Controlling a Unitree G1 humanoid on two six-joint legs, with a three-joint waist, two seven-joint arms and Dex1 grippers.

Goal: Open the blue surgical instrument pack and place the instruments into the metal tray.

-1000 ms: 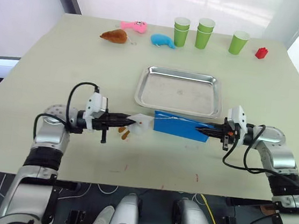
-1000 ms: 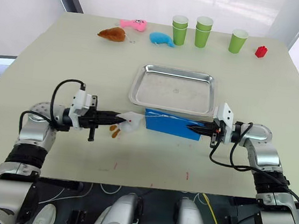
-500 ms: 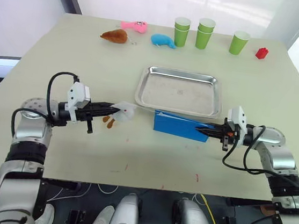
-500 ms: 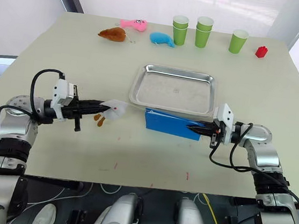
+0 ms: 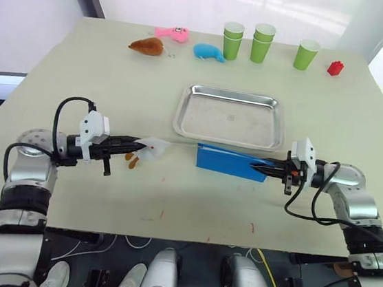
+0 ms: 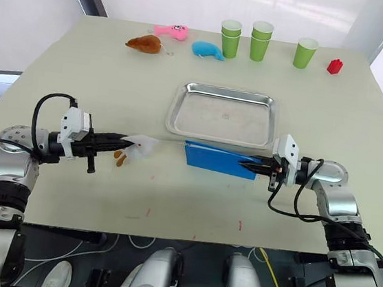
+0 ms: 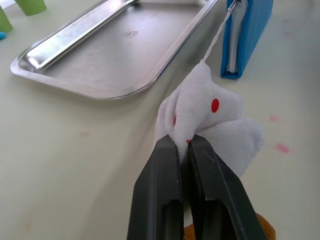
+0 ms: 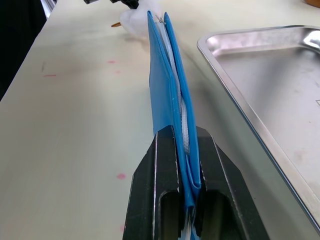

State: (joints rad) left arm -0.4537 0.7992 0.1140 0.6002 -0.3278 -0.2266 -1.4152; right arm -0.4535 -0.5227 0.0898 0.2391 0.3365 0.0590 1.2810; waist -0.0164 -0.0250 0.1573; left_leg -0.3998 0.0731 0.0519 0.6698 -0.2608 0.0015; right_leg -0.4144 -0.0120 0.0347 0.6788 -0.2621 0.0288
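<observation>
i've got the right gripper clamped on the near end of the pack, standing it on edge just beside the tray so it can't slide. the left gripper is pinched on the white plush pull (a thin cord runs from it to the zipper), held out to the left so the pull draws along the pack's length. no instruments showing yet.

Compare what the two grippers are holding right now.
The left gripper is shut on a small white plush, a soft lump tied to a thin string; the right gripper is shut on the blue pack, a flat case standing on edge. The plush is far smaller than the pack. Both lie beside the tray.
</observation>
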